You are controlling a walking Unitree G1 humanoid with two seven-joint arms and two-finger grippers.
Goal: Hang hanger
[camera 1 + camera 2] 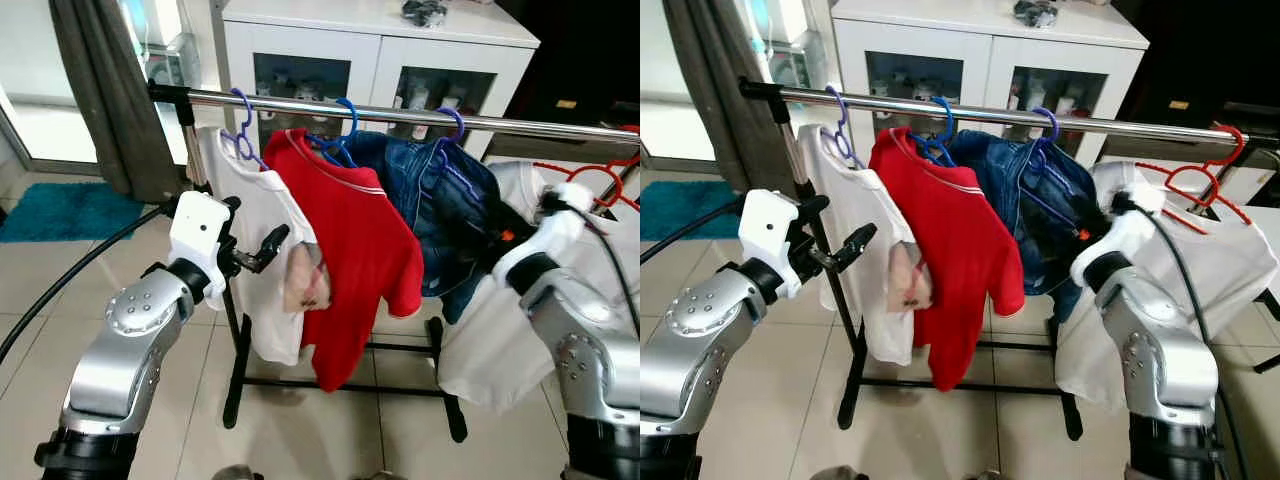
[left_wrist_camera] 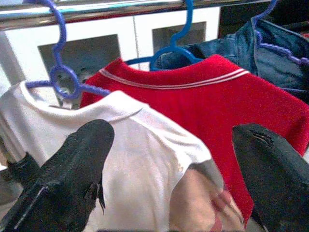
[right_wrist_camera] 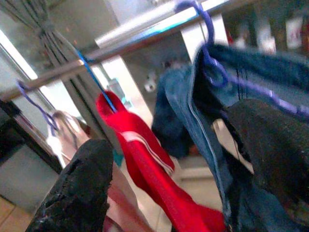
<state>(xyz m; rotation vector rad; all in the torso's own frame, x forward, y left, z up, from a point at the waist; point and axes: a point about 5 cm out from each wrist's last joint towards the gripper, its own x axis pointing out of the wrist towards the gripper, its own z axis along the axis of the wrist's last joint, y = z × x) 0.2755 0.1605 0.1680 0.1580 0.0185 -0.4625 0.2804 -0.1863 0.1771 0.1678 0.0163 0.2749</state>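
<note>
A steel clothes rail [image 1: 400, 112] on a black stand crosses the scene in front of a white glass-door cabinet [image 1: 380, 60]. Along it, from the robot's left, hang a white T-shirt [image 1: 262, 250] on a purple hanger [image 1: 242, 135], a red T-shirt [image 1: 355, 250] on a blue hanger [image 1: 340, 135], and a blue denim jacket [image 1: 440, 215] on a second purple hanger [image 1: 1045, 130]. The red hanger [image 1: 1200, 180], carrying a white shirt [image 1: 1220, 270], sits at the rail's far right end, at about 2 o'clock from the robot, with its hook over the bar.

The left gripper [image 1: 262, 250], raised at about 10 o'clock, hovers just before the white T-shirt; the wrist view shows its fingers [image 2: 72, 179] spread wide with nothing between them. The right gripper [image 3: 183, 169] is lifted at 2 o'clock near the denim jacket and the white shirt; its fingers [image 3: 82, 188] stand wide apart, one close against the jacket's fabric, though contact cannot be confirmed.

A grey curtain [image 1: 110, 90] hangs at 11 o'clock, with a teal rug [image 1: 60, 208] on the tiled floor beside it.
</note>
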